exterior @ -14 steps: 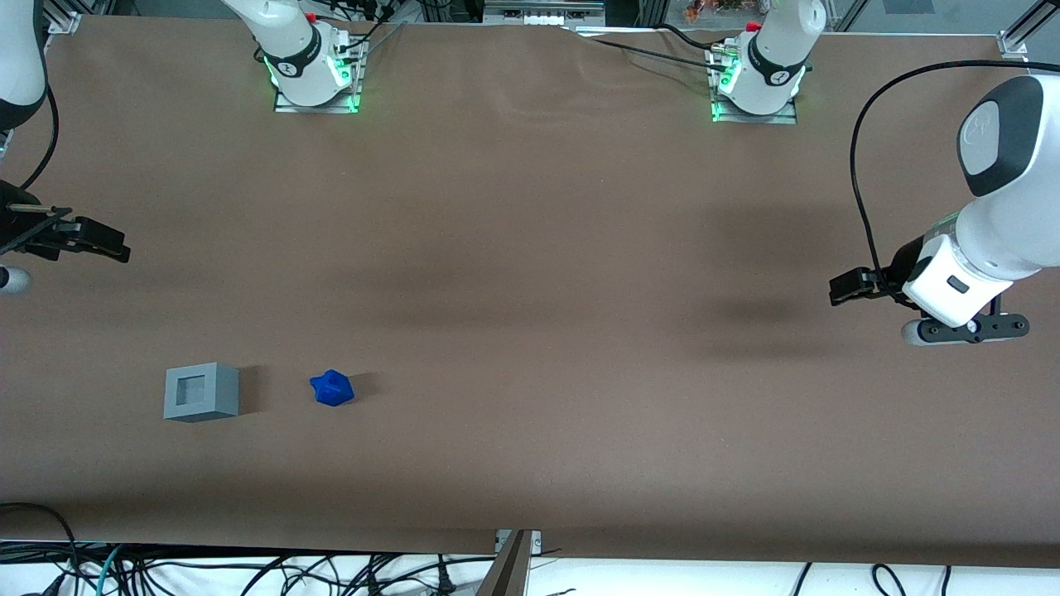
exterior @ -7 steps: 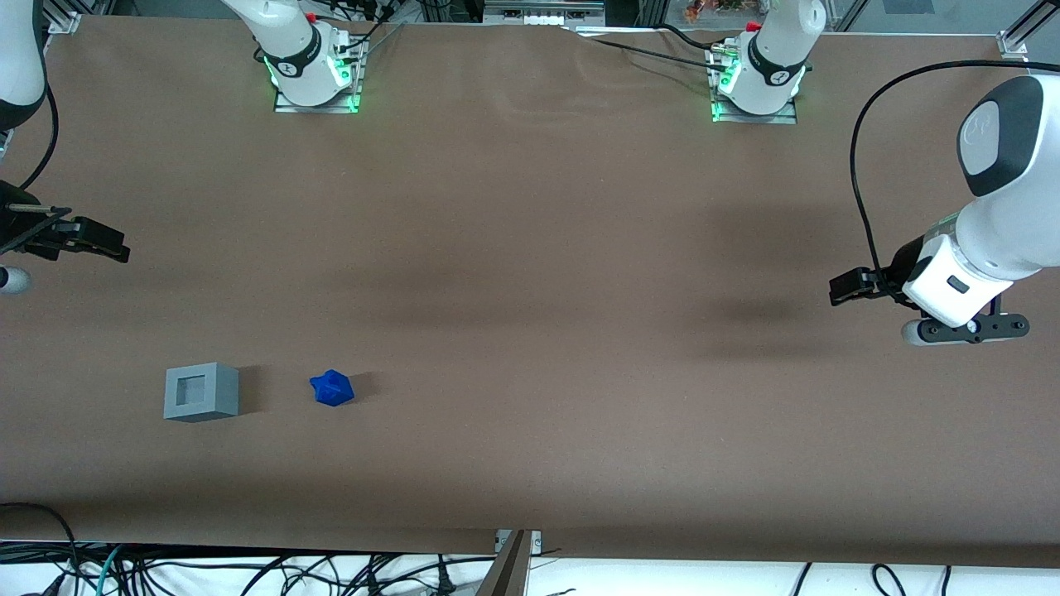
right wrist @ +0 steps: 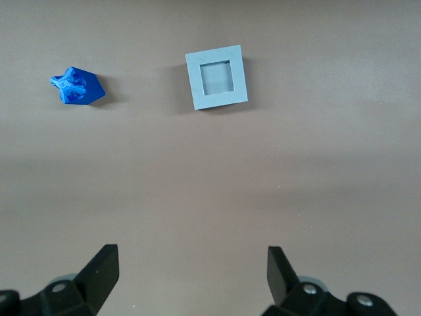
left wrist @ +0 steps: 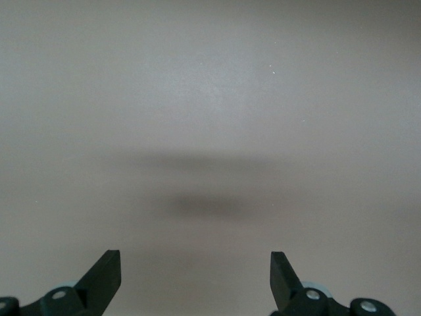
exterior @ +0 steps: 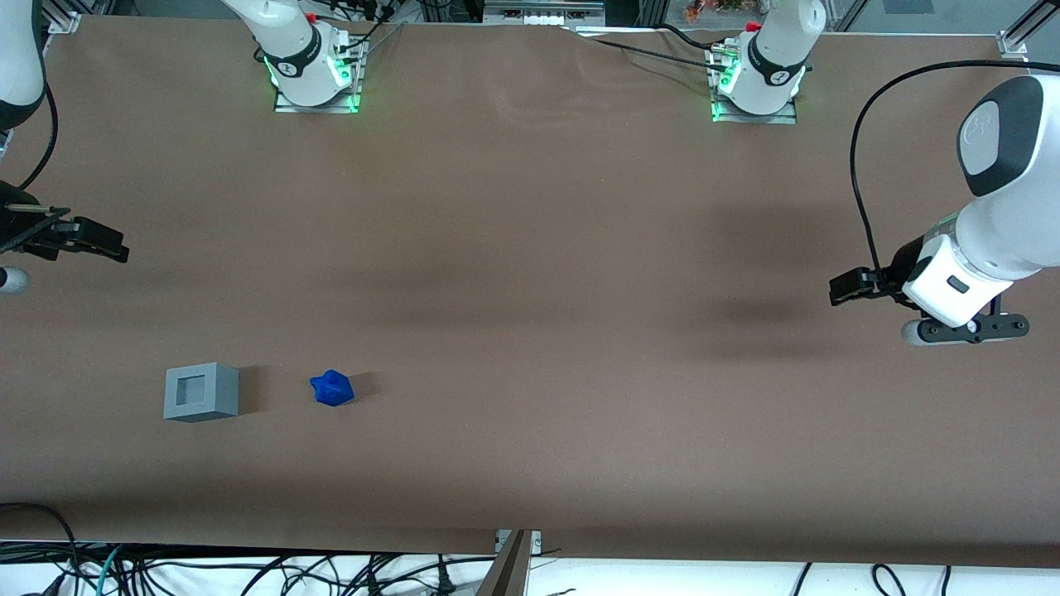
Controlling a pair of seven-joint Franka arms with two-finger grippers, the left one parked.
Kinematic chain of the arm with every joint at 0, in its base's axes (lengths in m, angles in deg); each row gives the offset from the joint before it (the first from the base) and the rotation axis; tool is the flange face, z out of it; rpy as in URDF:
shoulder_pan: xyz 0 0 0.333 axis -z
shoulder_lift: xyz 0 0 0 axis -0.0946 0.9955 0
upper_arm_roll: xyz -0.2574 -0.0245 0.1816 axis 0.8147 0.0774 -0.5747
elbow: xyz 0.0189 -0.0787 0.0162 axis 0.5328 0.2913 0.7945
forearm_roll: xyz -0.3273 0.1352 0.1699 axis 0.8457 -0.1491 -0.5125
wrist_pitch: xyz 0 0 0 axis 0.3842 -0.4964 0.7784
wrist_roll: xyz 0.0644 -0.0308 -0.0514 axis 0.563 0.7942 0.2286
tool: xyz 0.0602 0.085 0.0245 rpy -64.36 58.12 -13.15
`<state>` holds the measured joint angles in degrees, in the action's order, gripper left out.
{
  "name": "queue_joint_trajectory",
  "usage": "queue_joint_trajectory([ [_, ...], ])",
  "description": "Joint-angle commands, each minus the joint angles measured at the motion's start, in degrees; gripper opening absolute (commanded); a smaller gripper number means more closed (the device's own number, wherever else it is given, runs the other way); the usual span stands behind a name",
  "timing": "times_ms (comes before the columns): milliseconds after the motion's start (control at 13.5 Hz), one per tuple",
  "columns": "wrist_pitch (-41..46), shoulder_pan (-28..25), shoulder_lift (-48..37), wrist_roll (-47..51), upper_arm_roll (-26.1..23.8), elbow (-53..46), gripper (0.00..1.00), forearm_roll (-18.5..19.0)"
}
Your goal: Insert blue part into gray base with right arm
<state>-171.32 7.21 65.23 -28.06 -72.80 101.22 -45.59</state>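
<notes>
1. The gray base (exterior: pixel 201 392) stands on the brown desk (exterior: pixel 530 331), toward the working arm's end and in the part of the desk nearer the front camera. Its square recessed opening faces upward, as the right wrist view shows (right wrist: pixel 216 76).
2. The blue part (exterior: pixel 332 387) lies on the desk beside the gray base, a clear gap between them — the two do not touch. It sits on the side of the base that faces the parked arm's end. In the right wrist view (right wrist: pixel 76 86) it shows as an angular piece with a ridged, blocky end.
3. The tool (right wrist: pixel 192 276) of the right arm (exterior: pixel 21 66) hangs above the desk, well apart from both pieces and farther from the front camera than they are. In the front view it shows at the working arm's edge of the desk (exterior: pixel 99 244).
4. Its two black fingers (right wrist: pixel 102 266) are spread wide — nothing is between them, only bare desk surface.
5. Both pieces rest free on the desk, untouched by the tool.
</notes>
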Motion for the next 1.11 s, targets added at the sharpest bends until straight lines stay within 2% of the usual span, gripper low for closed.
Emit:
queue_joint_trajectory([
  [0, 0.40, 0.50, 0.68, 0.03, -0.35, -1.57, 1.00, 0.53],
  [517, -2.22, 0.50, 1.46, -0.93, -0.35, -1.57, 1.00, 0.71],
  [886, -2.76, -2.66, 3.30, -1.90, -0.61, -1.04, 1.00, 2.98],
  [1034, -3.37, -2.66, 4.45, -2.87, -0.61, -0.95, 1.00, 2.81],
])
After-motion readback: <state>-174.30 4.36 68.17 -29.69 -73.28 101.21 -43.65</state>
